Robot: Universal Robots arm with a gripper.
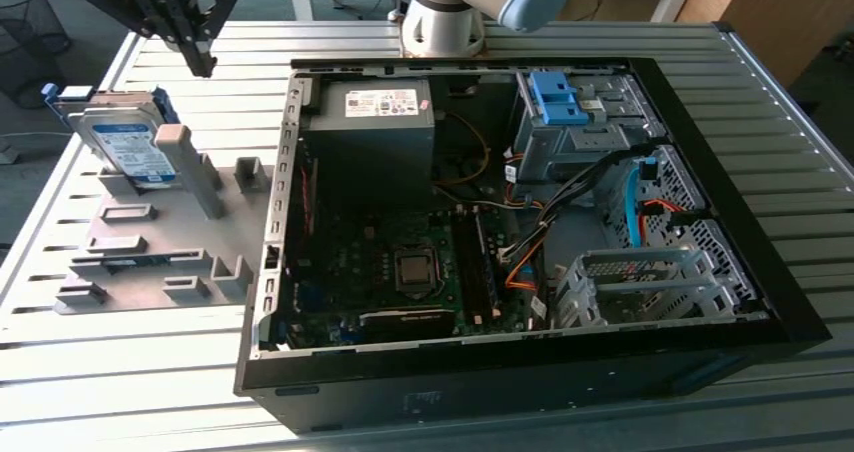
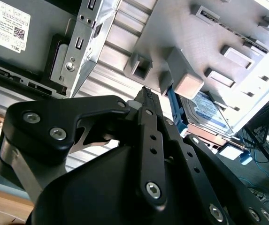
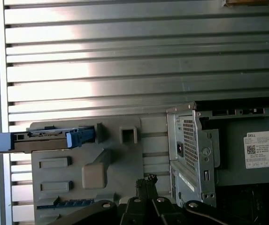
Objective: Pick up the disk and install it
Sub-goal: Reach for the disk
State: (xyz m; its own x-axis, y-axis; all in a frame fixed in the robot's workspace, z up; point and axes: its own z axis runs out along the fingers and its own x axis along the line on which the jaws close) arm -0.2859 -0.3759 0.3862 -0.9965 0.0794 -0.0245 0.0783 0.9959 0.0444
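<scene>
Running this one remotely. The gripper sits in the upper left of the exterior view. Its fingers are pinched together with nothing between them, and it hangs near the grey holder, clear of the disk.

The disk stands on edge in that holder at the left of the exterior view, leaning back a little, well outside the open PC case.

For a clean pickup I reckon the jaws have to spread first. Then they should square up with the disk's flat faces and take it by the top edge, staying off the grey post just beside it.

The disk is a silver slab with a white-and-blue label and a bright blue bracket along its edges. In the first wrist view the disk shows edge-on.
</scene>
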